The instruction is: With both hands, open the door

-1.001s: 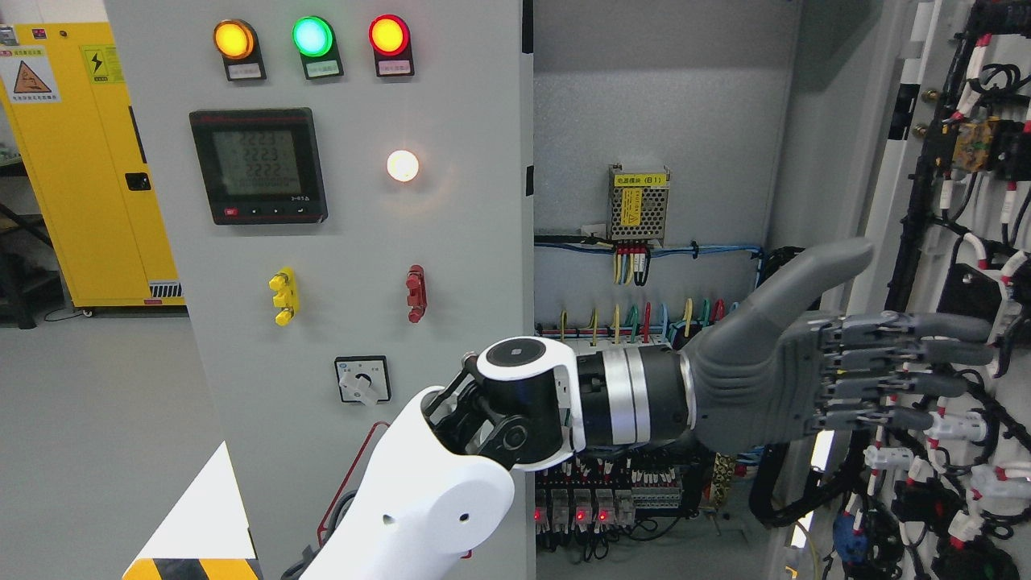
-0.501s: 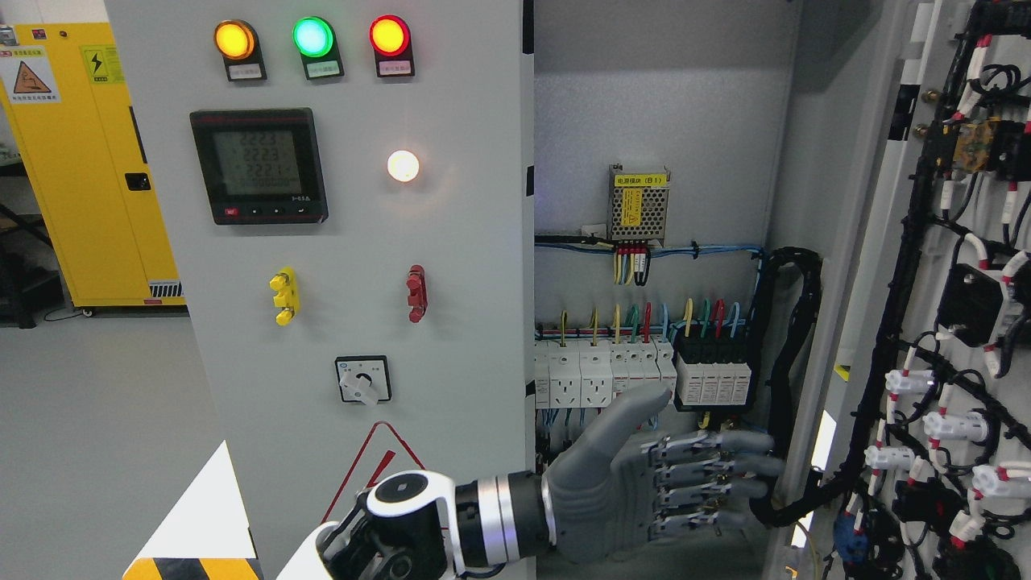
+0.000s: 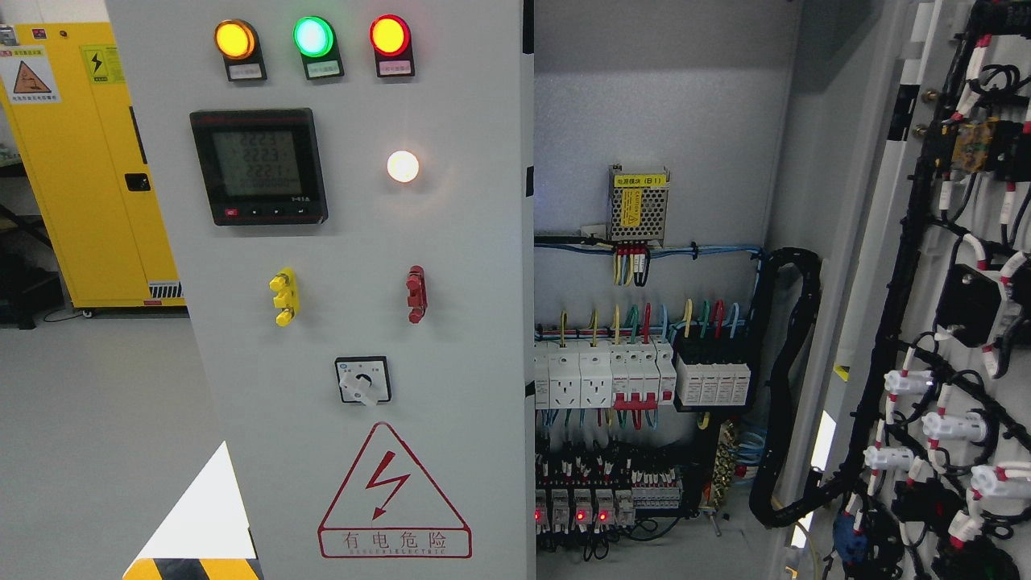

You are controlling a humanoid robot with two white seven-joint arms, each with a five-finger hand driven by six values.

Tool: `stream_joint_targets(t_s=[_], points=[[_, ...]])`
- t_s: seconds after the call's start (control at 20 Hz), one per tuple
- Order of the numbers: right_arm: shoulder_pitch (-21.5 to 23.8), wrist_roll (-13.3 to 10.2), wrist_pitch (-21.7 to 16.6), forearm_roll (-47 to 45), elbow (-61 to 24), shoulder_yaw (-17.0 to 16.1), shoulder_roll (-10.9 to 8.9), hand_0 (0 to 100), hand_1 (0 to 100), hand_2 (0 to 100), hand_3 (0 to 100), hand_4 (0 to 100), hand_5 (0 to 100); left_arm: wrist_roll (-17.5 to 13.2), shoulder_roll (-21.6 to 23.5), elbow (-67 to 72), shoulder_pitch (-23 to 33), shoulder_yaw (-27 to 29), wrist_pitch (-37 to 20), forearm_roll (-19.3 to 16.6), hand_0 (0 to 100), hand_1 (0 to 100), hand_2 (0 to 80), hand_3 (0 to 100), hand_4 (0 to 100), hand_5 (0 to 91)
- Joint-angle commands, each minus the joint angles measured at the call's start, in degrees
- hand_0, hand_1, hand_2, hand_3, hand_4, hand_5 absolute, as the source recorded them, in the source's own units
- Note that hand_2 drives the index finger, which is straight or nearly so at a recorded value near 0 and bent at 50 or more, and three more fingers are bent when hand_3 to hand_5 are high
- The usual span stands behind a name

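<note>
Grey workshop floor, yellow cabinet [image 3: 89, 161] behind: the switchgear stands with its right door [image 3: 950, 306] swung wide.

No robot hand shows anywhere, so whether fingers are spread or curled I cannot tell (places relative to a hand can't be given either). That door hangs open at the right edge, wiring [image 3: 910, 403] exposed, breakers [image 3: 612, 374] visible inside; the left panel [image 3: 338, 266] looks closed. Opening seems done on this side; next would call for both hands staying down, out of view.

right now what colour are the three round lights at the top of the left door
Orange, green and red, left to right, all lit. The head view shows them clearly.
</note>
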Motion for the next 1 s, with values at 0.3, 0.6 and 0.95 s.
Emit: stream_joint_targets(t_s=[0.3, 0.6, 0.95], points=[[0.04, 0.0, -0.03, 0.0, -0.7, 0.1, 0.17, 21, 6, 0, 0, 0, 0, -0.54, -6.34, 39.72, 25.66, 23.08, -21.66, -7.28, 6, 10, 8.3, 28, 6, 0.0], [0.04, 0.08, -0.21, 0.0, -0.7, 0.28, 0.26, 21, 6, 0, 0, 0, 0, 0.86, -10.05, 75.46, 15.85, 28.82, -23.78, -7.36, 13, 16, 0.2, 12, 0, 0.0], [0.04, 0.09, -0.47, 0.0, -0.79, 0.19, 0.26, 21, 6, 0, 0, 0, 0, 11.15, -12.5, 101.65, 5.44, 23.99, -23.25, -7.54, 23, 20, 0.0, 0, 0, 0.0]])
